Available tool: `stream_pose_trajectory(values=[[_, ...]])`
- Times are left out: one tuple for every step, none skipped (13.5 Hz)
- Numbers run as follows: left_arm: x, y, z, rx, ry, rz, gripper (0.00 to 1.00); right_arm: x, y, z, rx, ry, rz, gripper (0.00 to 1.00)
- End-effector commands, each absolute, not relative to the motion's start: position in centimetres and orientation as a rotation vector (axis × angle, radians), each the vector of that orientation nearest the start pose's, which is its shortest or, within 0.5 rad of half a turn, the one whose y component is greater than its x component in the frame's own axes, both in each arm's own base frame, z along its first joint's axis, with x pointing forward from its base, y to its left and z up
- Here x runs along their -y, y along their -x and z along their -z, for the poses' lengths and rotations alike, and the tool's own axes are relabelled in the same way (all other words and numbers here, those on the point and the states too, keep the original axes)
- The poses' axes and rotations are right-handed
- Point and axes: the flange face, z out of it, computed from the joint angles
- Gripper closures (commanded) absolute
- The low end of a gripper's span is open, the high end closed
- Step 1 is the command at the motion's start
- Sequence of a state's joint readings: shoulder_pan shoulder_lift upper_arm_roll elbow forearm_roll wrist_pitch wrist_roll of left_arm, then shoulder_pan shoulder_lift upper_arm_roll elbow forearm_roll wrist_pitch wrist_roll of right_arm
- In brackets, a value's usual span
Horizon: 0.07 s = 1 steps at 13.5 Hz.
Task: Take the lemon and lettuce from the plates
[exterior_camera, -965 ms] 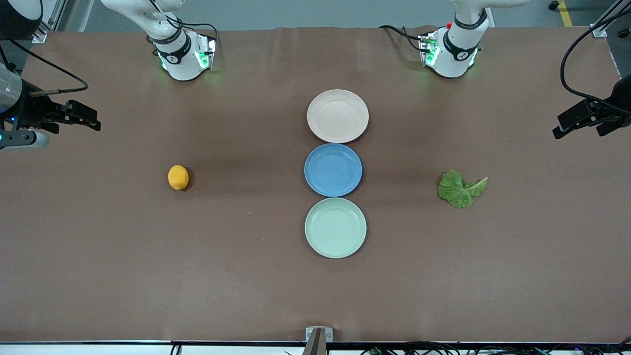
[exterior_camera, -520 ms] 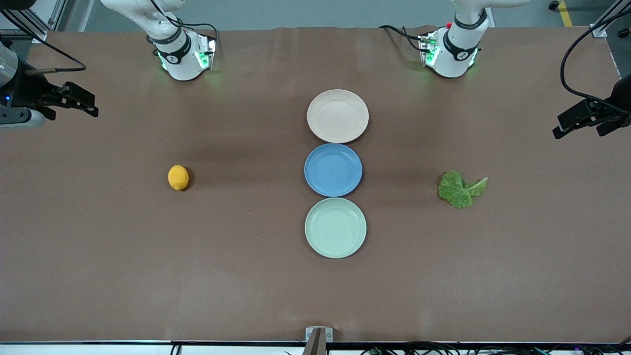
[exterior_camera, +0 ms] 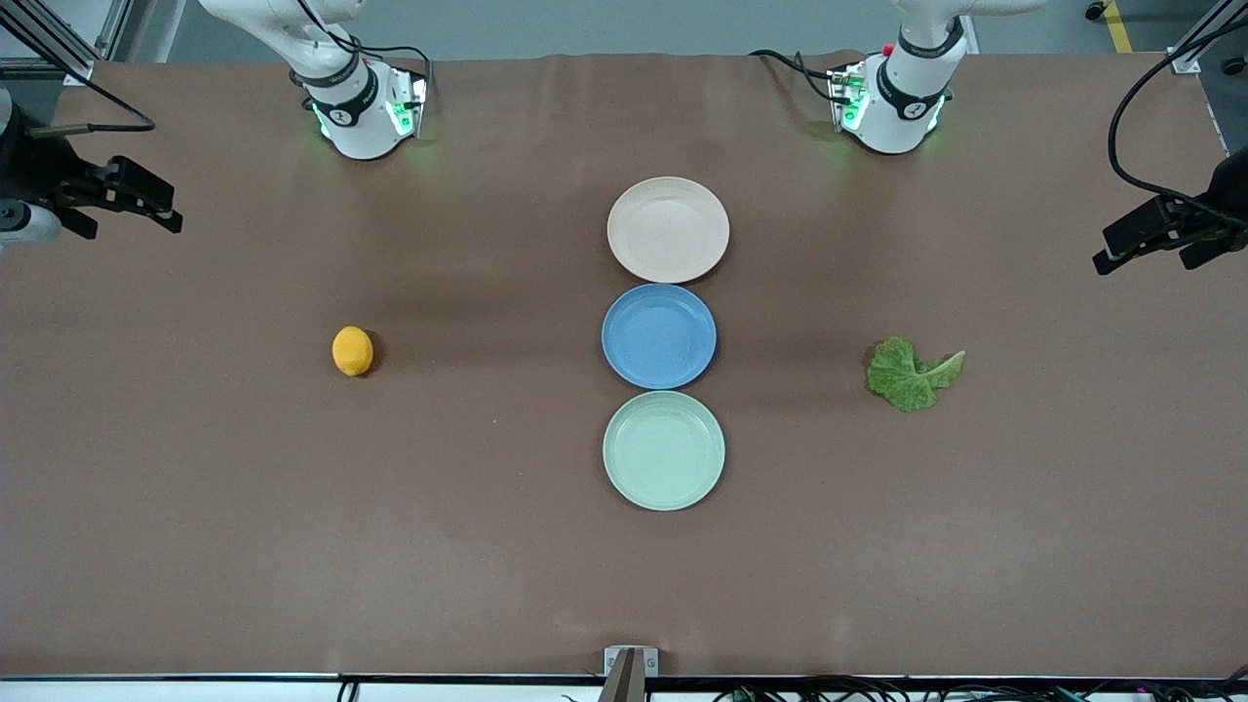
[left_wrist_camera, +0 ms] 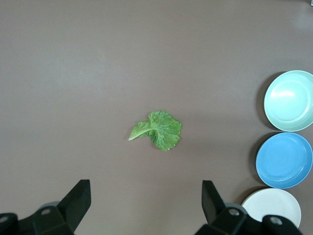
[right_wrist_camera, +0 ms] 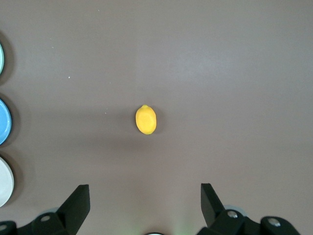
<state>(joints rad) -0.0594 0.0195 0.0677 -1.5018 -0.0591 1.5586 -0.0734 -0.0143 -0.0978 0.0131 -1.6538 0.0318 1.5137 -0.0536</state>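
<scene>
Grippers raised, jaws wide, empty: left gripper over crinkled green lettuce leaf, right gripper over small oval orange-yellow lemon. Both lie on bare table; beige-pink plate and mint plate are empty. Lemon probably firm, slippery: grip across its middle. Lettuce limp: pinch the stem.

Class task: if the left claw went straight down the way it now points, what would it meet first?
Probably bare table: the left claw is open, and the lettuce lies just clear of its line.

On the brown table are laid three plates in a row: beige-pink plate, blue plate, mint green plate; the lemon and lettuce are set apart.
</scene>
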Motion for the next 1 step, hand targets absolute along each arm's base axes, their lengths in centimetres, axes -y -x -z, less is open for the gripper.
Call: stream_pose_trajectory(values=[[0.13, -56.08, -64.94, 0.109, 3.175, 0.047, 0.0, -0.07, -53.17, -63.26, 0.065, 3.085, -0.061, 0.0]])
